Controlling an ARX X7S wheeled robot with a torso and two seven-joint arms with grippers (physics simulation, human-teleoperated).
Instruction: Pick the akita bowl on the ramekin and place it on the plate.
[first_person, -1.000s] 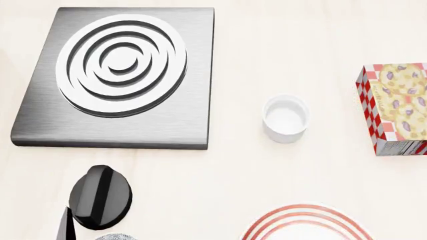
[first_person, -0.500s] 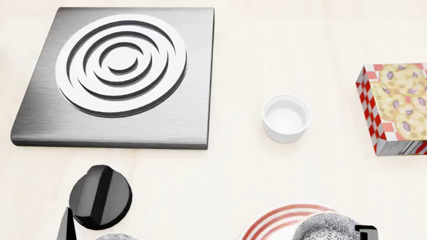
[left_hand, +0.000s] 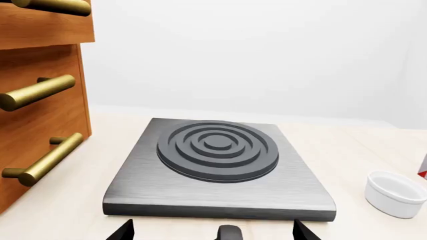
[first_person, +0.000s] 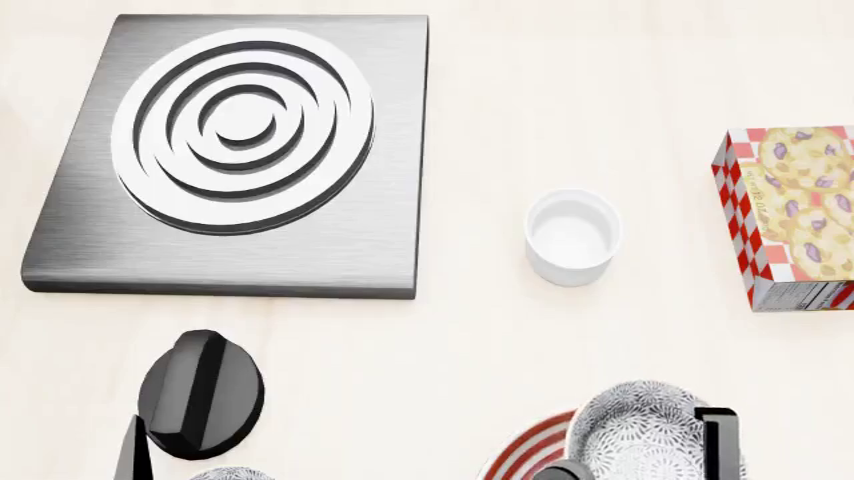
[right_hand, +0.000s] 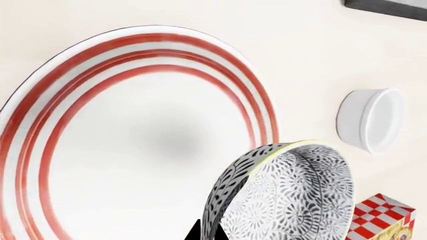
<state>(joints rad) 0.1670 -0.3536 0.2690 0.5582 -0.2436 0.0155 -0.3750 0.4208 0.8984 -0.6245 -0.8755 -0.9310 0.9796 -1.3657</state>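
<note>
Gripping the akita bowl (right_hand: 287, 195) by its rim, your right gripper (first_person: 714, 440) hangs above the plate (right_hand: 87, 150) at the worktop's near edge. Pickup is complete; lowering and release remain. The emptied ramekin (first_person: 573, 237) stands mid-worktop. Your left gripper (left_hand: 213, 232) is spread.

Speckled akita bowl (first_person: 638, 432) over red-ringed plate (right_hand: 120, 145), empty white ramekin (first_person: 573, 238) apart

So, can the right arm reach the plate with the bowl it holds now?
Probably yes. The right gripper already holds the akita bowl above the plate; the plate's middle looks bare, and the ramekin stands apart from it.
</note>
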